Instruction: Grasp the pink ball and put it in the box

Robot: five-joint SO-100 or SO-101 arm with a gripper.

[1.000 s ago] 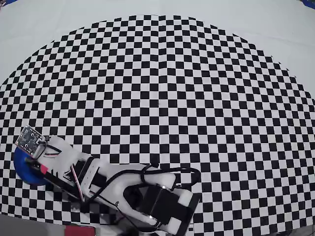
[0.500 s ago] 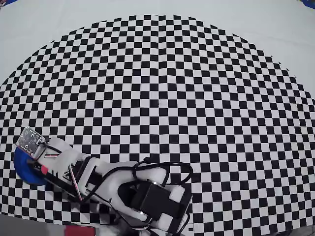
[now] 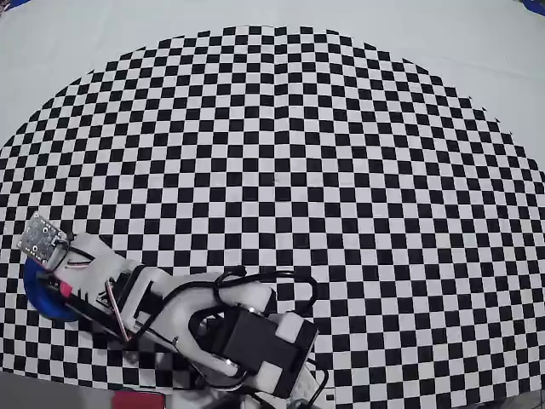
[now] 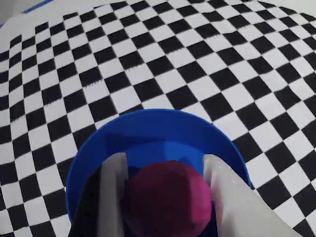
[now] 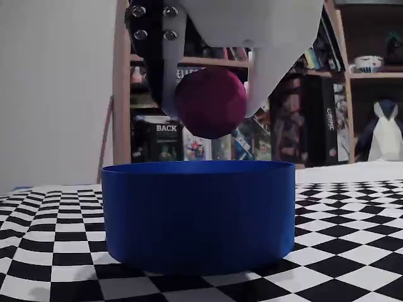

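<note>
The carry is done and the release is due; the fingers (image 5: 189,94) clamp the pink ball (image 5: 210,102) between them, directly above the blue round box (image 5: 198,214) on the checkered counter (image 4: 163,59); opening should drop it inside.

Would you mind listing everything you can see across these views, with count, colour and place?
pink ball: one, magenta-pink, held between the gripper's fingers above the box.
box: one, bright blue, round, on the mat below the ball; at the left edge in the overhead view.
checkered mat: one, black and white, covering the table.
shelves: behind the table in the fixed view, holding books and boxes.
penguin figure: one, white and dark, at the right edge of the fixed view.
gripper: one, white fingers, shut on the ball.
arm: one, white and black, lower left in the overhead view.
</note>
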